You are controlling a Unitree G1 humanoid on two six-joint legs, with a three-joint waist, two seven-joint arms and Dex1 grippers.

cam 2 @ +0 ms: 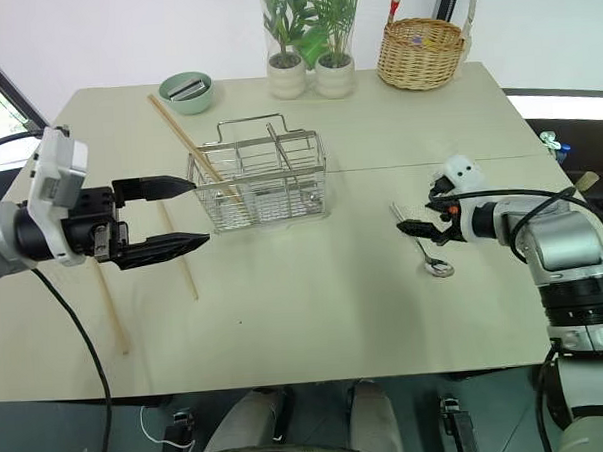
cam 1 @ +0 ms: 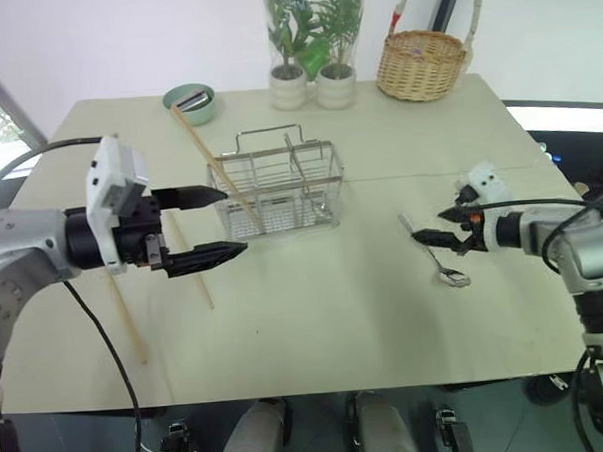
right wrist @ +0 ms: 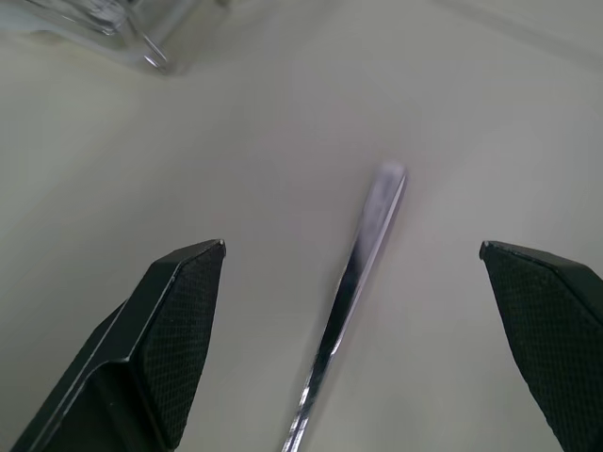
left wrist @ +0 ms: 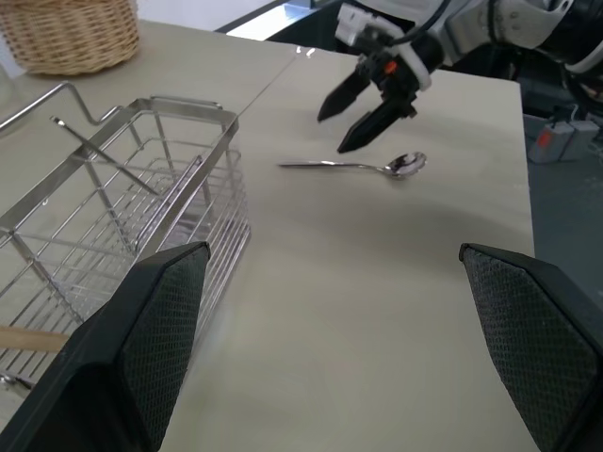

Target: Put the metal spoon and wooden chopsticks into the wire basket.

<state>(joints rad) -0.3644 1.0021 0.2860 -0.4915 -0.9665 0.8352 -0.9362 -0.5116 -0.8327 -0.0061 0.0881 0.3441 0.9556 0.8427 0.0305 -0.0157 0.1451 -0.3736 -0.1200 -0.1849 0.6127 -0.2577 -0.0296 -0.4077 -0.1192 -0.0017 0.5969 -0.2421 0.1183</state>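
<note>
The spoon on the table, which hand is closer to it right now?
Right. The right hand hangs open just over the spoon handle, not touching it. The left hand is open across the table, in front of the wire basket.

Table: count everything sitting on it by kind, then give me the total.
Chopsticks: 3
Spoons: 2
Wire basket: 1
Wicker basket: 1
Green bowl: 1
Potted plants: 2
Total: 10
</note>
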